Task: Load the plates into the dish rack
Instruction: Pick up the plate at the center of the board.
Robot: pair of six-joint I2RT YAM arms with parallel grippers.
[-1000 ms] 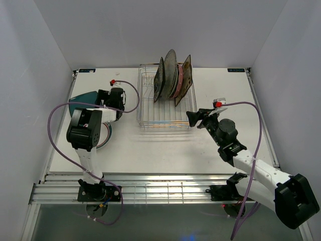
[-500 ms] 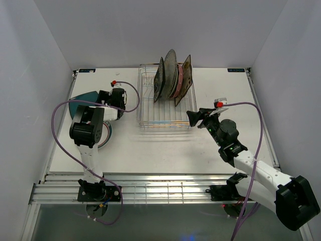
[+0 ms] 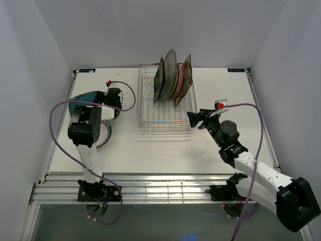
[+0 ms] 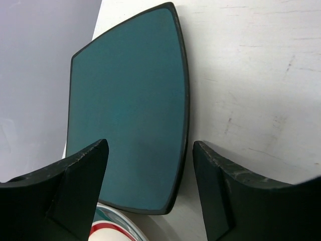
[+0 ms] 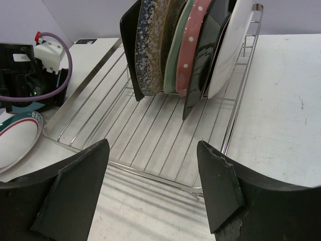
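Your teal plate, a glossy rounded square with a dark rim, lies flat at the left side of the table. Its right rim sits between the spread jaws of your left gripper. Your right gripper, jaws also spread, faces the dish rack.

I see teal plate with dark rim, white plate rimmed teal-red, racked speckled grey plate, mint plate, pink white-dotted plate.

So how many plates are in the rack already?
7, standing side by side at the far end of the dish rack: black square, grey speckled, olive-green, mint green, pink dotted, glossy black, white. Packed tightly, so another may be hidden.
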